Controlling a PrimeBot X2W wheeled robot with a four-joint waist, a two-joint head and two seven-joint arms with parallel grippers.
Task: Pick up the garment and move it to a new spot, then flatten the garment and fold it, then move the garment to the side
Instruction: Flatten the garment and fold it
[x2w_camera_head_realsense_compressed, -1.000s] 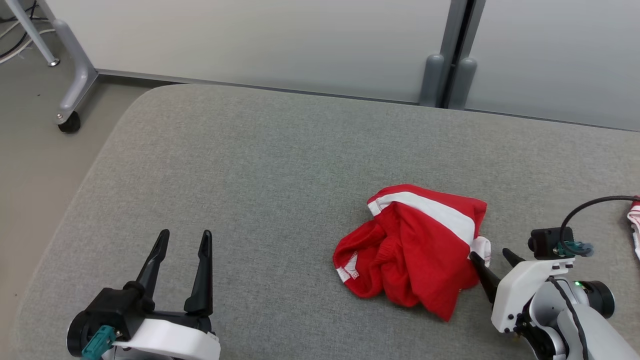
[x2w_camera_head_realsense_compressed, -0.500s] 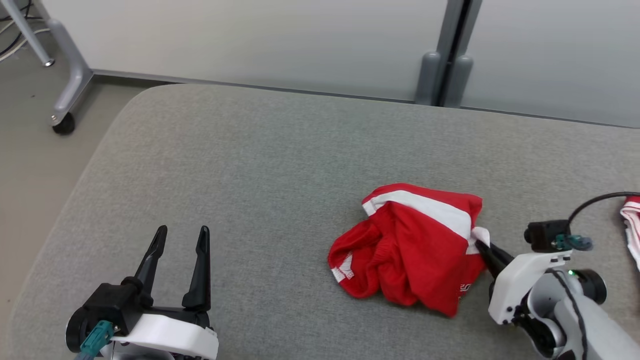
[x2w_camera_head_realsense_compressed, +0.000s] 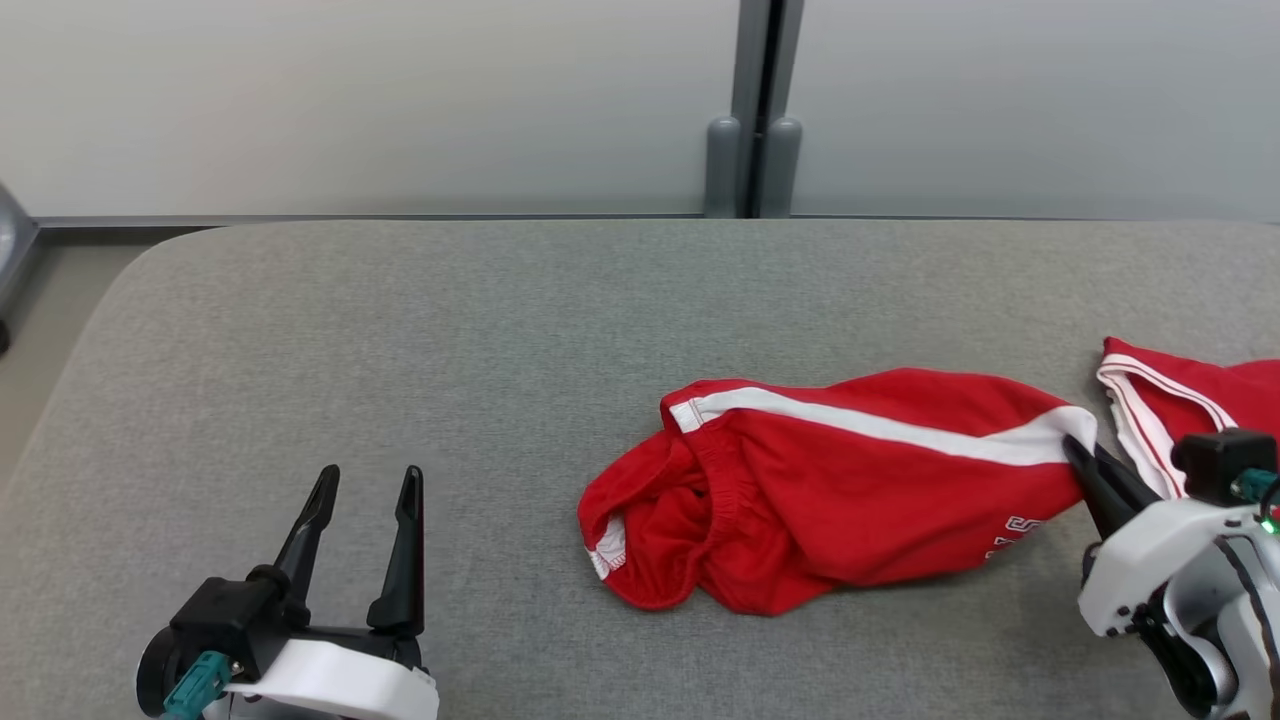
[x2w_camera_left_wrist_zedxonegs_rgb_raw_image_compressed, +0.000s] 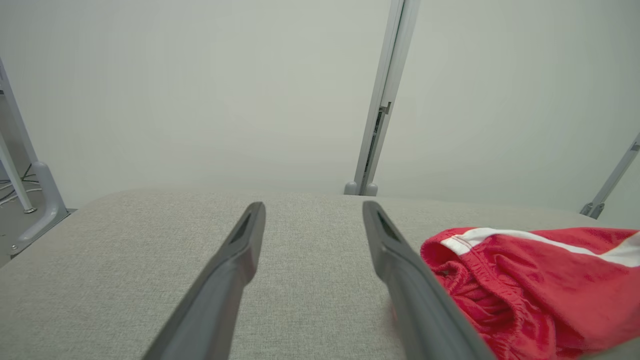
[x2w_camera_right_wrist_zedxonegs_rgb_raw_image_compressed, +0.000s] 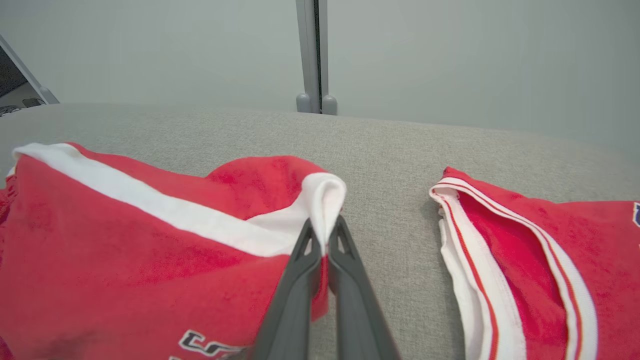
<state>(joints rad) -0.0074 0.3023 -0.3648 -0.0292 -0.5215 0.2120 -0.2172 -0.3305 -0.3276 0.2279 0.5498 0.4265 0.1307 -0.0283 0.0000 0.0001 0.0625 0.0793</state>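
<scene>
The right gripper (x2w_camera_head_realsense_compressed: 1085, 455), spread a second ago, now pinches the white-trimmed corner of the red shorts (x2w_camera_head_realsense_compressed: 830, 490), drawn out from a bunch toward 3 o'clock on the grey cushion (x2w_camera_head_realsense_compressed: 400, 350): pickup has begun. The left gripper (x2w_camera_head_realsense_compressed: 365, 480) idles spread at 7 o'clock. The right wrist view makes plain the clamped fold, vague in the head view.

garment (x2w_camera_head_realsense_compressed: 840, 490) on padded surface (x2w_camera_head_realsense_compressed: 400, 330), second garment (x2w_camera_head_realsense_compressed: 1190, 388) just to its right

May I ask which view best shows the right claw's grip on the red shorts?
Right wrist view: the right claw pinches the red shorts' white-trimmed corner close up. The head view shows it small; the left wrist view shows the waistband end.
</scene>
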